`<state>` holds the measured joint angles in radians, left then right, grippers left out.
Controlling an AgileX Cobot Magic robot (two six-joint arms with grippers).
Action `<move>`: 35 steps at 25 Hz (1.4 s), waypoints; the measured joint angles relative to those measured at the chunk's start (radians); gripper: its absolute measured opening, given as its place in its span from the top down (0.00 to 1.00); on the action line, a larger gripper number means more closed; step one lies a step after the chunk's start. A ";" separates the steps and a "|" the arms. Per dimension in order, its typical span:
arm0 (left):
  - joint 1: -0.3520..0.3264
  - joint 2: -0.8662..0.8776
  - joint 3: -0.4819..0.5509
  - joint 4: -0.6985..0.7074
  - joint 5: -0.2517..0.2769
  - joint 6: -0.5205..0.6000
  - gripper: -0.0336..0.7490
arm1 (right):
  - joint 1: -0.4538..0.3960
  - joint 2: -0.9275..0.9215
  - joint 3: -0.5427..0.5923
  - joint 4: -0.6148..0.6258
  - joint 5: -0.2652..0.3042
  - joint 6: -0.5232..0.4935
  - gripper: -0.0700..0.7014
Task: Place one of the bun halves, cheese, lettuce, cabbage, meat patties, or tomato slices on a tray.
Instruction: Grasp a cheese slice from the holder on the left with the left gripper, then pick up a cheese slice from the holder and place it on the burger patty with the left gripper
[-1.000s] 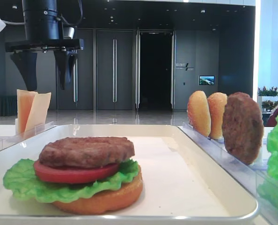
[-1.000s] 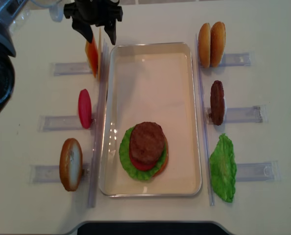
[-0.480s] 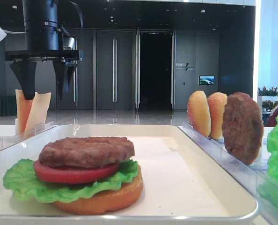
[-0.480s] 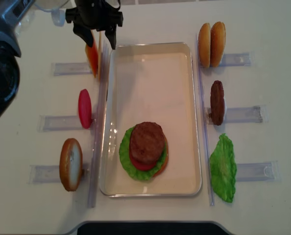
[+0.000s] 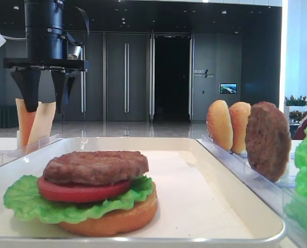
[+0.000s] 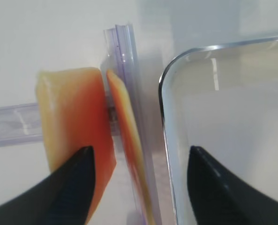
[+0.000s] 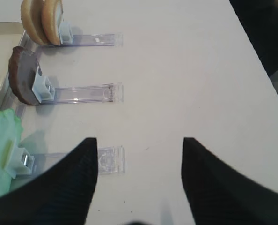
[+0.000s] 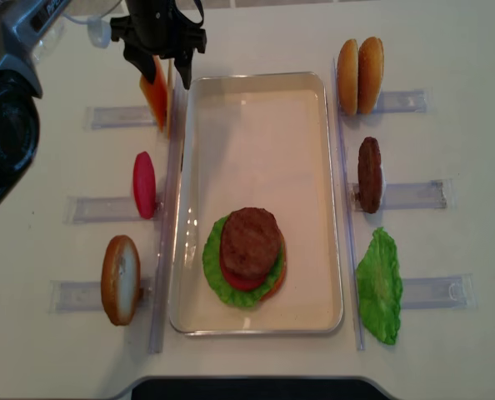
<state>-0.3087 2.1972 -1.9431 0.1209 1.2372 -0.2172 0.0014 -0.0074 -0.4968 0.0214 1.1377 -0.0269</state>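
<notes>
Our left pincer (image 6: 138, 187) hangs parted over the two upright cheese slices, astride the cheese (image 6: 129, 154) nearest the tray (image 6: 169, 140), gripping nothing. Our right pincer (image 7: 139, 183) gapes, holding nothing, above the desk (image 7: 190, 70).

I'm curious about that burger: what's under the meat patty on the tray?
Under the patty lies a tomato slice, then lettuce, then a bun half on the tray. Anything else between the layers is covered.
</notes>
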 joint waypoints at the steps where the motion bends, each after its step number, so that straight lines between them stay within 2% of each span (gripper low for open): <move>1: 0.000 0.000 0.000 0.001 0.000 0.000 0.38 | 0.000 0.000 0.000 0.000 0.000 0.000 0.38; 7: 0.000 0.000 0.000 0.003 -0.001 0.000 0.68 | 0.000 0.000 0.000 0.000 0.000 0.000 0.38; 14: 0.000 0.000 0.000 0.008 -0.001 0.000 0.91 | 0.000 0.000 0.000 0.000 0.000 0.000 0.38; 26: 0.000 -0.010 0.000 0.011 -0.001 0.000 0.93 | 0.000 0.000 0.000 0.000 0.000 0.000 0.38; 35: 0.027 -0.110 0.000 -0.001 -0.001 0.013 0.93 | 0.000 0.000 0.000 0.000 0.000 0.000 0.38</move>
<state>-0.2815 2.0873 -1.9431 0.1197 1.2362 -0.2046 0.0014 -0.0074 -0.4968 0.0214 1.1377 -0.0269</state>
